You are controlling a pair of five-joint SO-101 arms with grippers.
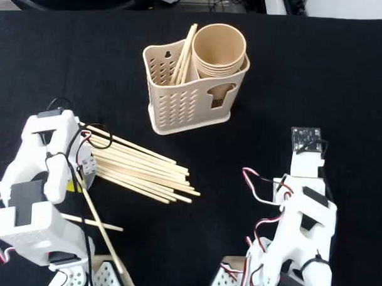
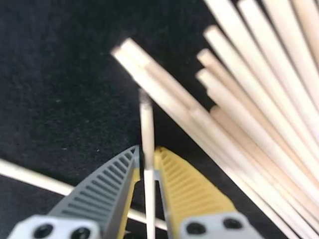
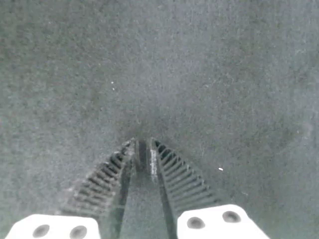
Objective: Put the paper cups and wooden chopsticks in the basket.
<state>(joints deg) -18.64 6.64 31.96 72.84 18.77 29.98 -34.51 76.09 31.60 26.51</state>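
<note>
left gripper [image 2: 147, 154]: jaws pinched on a single chopstick [image 2: 146, 124], just beside the pile
right gripper [image 3: 142, 149]: jaws together, nothing between them, over bare black cloth [image 1: 306, 72]
chopstick pile [image 1: 143, 169]: on the cloth, in front of the basket
basket [image 1: 179, 108]: far centre; paper cups [image 1: 218, 47] stacked in one compartment, a few chopsticks [image 1: 183, 55] upright in the other
stray chopstick [image 1: 94, 224]: flat near the left arm [image 1: 39, 175]
hidden: pile's ends under the left arm; cup count unclear

Your stock: chopsticks [image 1: 146, 169], pale bare wood, matt; paper cups [image 1: 218, 47], smooth matt; basket [image 1: 186, 102], perforated cream plastic; cloth [image 1: 319, 72], black, matt.
</note>
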